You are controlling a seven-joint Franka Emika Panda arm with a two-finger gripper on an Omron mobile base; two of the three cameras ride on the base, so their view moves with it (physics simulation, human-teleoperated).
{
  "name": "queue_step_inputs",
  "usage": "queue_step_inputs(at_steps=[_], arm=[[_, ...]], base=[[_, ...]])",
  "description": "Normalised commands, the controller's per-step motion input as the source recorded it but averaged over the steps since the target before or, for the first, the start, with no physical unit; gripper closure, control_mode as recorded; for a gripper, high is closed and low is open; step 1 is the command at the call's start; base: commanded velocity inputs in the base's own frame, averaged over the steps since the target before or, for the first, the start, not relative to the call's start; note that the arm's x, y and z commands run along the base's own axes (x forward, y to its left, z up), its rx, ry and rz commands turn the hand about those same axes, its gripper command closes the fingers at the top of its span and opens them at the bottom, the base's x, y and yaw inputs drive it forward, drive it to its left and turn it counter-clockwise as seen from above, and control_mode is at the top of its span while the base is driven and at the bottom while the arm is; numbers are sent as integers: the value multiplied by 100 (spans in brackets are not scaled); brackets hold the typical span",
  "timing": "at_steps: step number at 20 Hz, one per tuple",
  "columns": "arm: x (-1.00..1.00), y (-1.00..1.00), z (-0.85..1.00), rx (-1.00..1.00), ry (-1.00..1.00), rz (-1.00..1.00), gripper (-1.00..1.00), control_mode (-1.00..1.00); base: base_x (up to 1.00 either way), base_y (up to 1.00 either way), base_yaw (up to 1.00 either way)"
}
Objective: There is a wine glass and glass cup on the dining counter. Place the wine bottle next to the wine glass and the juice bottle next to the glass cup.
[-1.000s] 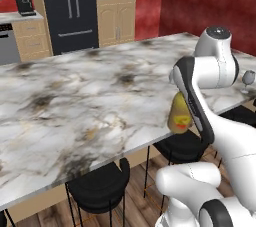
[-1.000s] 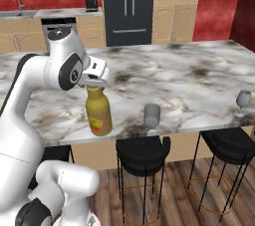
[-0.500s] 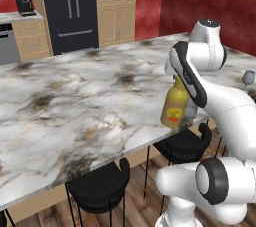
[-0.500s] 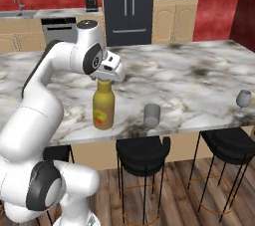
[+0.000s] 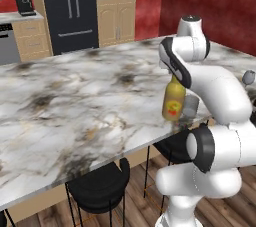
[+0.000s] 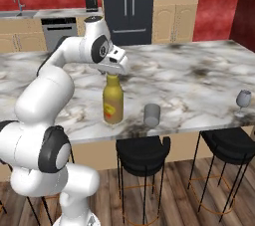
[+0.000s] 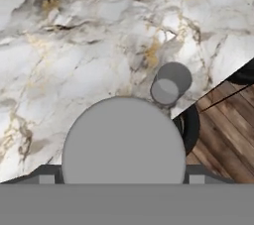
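Standing upright near the front edge of the counter (image 6: 199, 78), the juice bottle (image 6: 113, 102) has the cup (image 6: 152, 115) just beside it. The gripper (image 6: 114, 73) sits directly above the bottle's cap, jaws closed, gripping the bottle. The wine glass (image 6: 242, 99) stands well apart, near the counter's far end. Black stools (image 6: 143, 150) line the edge below.

The arm bends forward, gripper (image 6: 114, 71) pointing down, jaws closed.
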Motion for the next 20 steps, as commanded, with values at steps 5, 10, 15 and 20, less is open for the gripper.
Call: queue_step_inputs(at_steps=[5, 10, 15, 20], arm=[[47, -24, -26, 0, 4, -12, 100, -100], [47, -17, -28, 0, 3, -7, 100, -100], [38, -7, -30, 0, 0, -5, 100, -100], [25, -9, -20, 0, 0, -4, 100, -100]], base=[[0, 0, 0], [0, 0, 0], [0, 0, 0], [0, 0, 0]])
